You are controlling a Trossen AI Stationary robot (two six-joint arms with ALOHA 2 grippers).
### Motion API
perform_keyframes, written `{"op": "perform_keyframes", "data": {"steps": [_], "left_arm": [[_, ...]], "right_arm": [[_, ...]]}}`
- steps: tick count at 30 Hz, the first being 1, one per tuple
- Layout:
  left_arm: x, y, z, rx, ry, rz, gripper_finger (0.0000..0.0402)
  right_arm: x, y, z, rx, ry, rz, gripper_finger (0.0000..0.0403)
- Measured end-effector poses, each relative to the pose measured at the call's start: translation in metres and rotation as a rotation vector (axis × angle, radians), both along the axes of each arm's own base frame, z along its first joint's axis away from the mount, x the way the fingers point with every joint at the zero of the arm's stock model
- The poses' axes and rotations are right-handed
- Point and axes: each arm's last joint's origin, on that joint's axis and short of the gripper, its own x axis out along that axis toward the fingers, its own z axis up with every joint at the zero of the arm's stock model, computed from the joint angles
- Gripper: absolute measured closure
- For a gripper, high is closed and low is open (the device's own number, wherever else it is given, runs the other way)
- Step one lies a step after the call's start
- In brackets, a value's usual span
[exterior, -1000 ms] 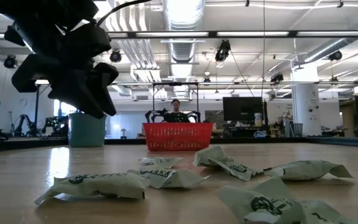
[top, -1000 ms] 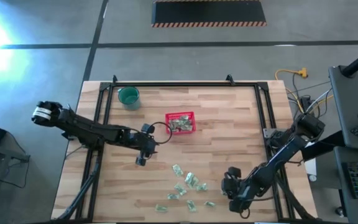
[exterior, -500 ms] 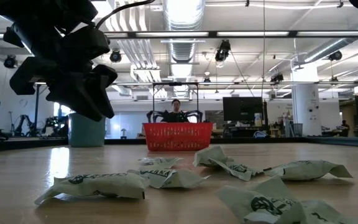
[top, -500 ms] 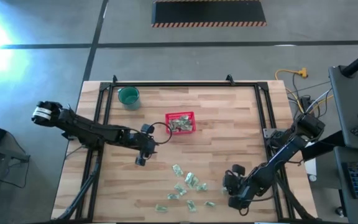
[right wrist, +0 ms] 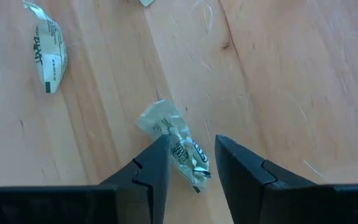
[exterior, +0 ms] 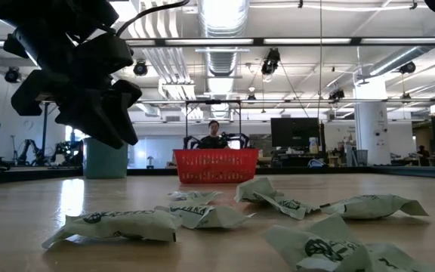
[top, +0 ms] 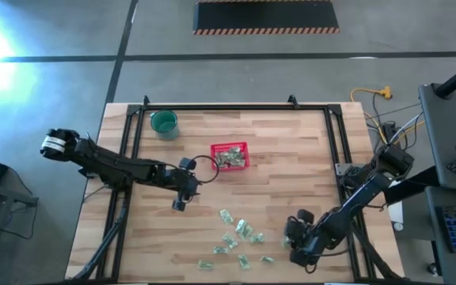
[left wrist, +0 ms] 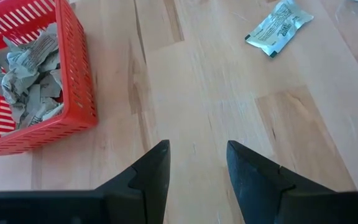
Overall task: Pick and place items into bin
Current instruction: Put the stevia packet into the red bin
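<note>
The red basket [top: 229,146] sits mid-table with several crinkled packets inside; the left wrist view shows its mesh wall [left wrist: 73,74]. More pale green-and-white packets [top: 240,237] lie flat near the table's near edge and show close up in the low view [exterior: 278,193]. My left gripper [top: 179,204] hangs open above bare wood, left of and nearer than the basket [left wrist: 197,155]. My right gripper [top: 295,235] is low at the right of the scattered packets, part open around one packet [right wrist: 179,146]. My right gripper has a crumpled packet between its two parted fingers [right wrist: 160,155], at the end nearest the wrist [right wrist: 185,158]. The packet's other end [right wrist: 157,118] sticks out past the fingertips. It comes from above, and the packet lies on the wood.
A round teal cup [top: 164,123] stands near the table's far left corner [exterior: 106,157]. A black frame rail [top: 236,108] runs around the tabletop. One packet [left wrist: 278,28] lies ahead of the left gripper, another [right wrist: 48,50] beside the right one. A person sits beyond the far edge [exterior: 214,136].
My right gripper has come down slightly. The left arm has barely shifted. The packets on the table and the basket have stayed put.
</note>
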Motion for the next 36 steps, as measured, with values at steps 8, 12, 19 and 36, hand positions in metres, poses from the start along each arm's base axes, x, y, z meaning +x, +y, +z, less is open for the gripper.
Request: {"op": "perform_keyframes", "data": {"steps": [8,12,19,36], "left_arm": [[0.0,0.0,0.0,-0.005,0.0,0.004,0.0259],[0.0,0.0,0.0,-0.004,0.002,0.004,0.0259],[0.0,0.0,-0.001,-0.004,0.002,0.003,0.0259],[0.0,0.0,0.0,-0.004,0.001,0.003,0.0259]], "right_arm": [[0.0,0.002,-0.01,-0.013,0.015,-0.005,0.0262],[0.001,0.002,-0.014,-0.032,0.023,0.002,0.027],[0.0,0.001,-0.014,-0.077,0.012,0.054,0.033],[0.011,-0.008,-0.004,-0.442,-0.199,0.247,0.0394]]}}
